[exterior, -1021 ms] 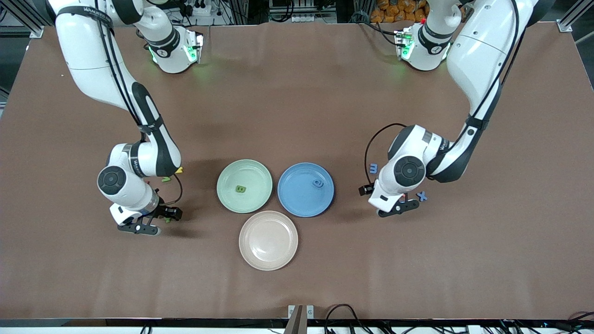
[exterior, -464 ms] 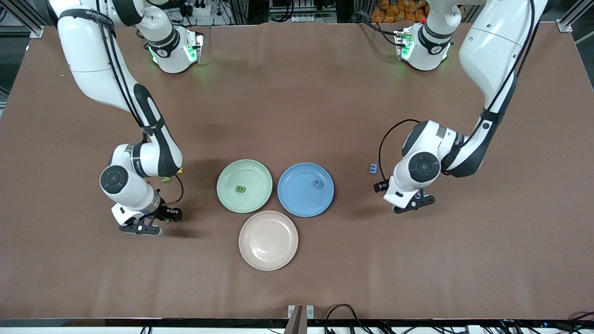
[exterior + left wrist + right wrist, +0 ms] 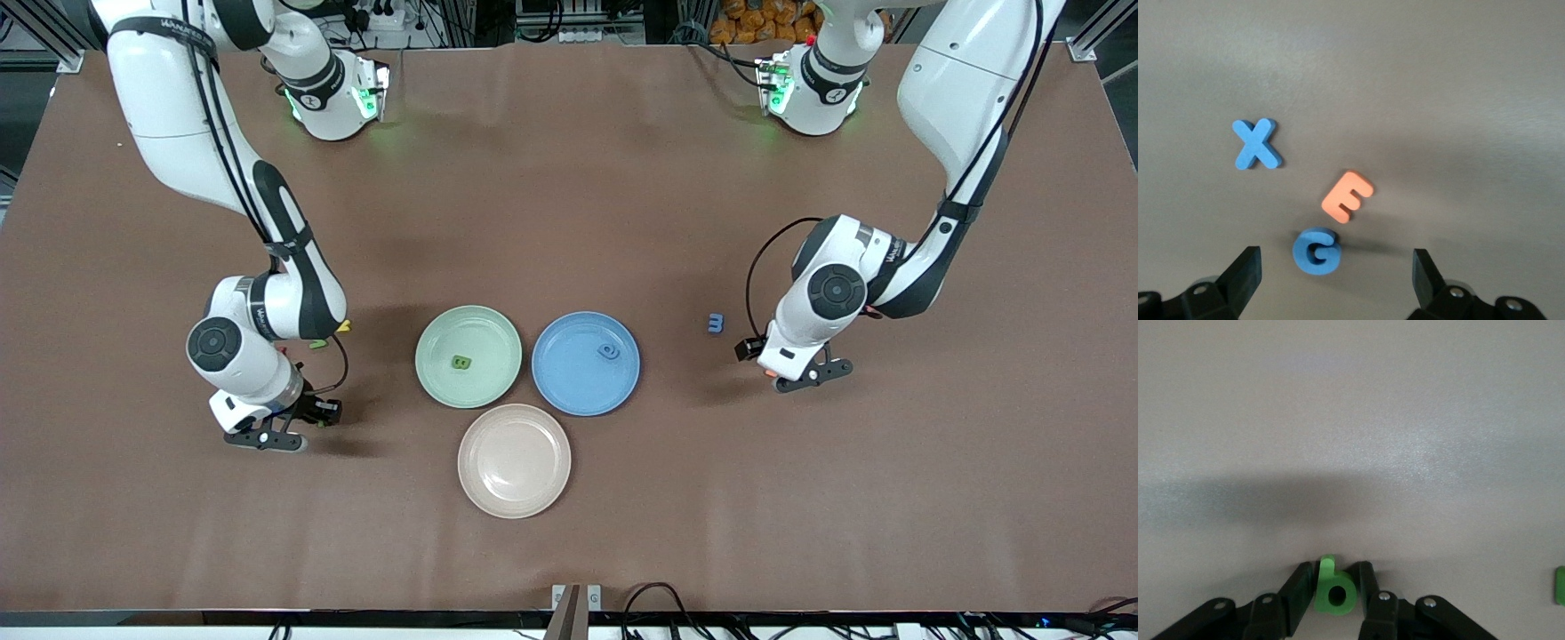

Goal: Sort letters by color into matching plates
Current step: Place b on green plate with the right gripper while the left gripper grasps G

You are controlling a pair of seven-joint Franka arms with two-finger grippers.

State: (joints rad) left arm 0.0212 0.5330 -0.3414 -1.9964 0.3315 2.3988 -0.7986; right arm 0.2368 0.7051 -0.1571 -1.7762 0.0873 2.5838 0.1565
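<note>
Right gripper (image 3: 1335, 597) sits low over the counter (image 3: 569, 222) toward the right arm's end, jaws clamped on a green letter (image 3: 1334, 589). Green plate (image 3: 436, 369) and blue plate (image 3: 569, 382) each hold one matching letter. Left gripper (image 3: 1335, 280), jaws apart, hovers over a blue G (image 3: 1316, 251) beside an orange E (image 3: 1347, 196) and a blue X (image 3: 1257, 144).

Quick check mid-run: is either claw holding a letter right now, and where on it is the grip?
The right claw pinches a green letter, a "b" or "6", by its side edges. The left claw is open and empty over a blue G.
</note>
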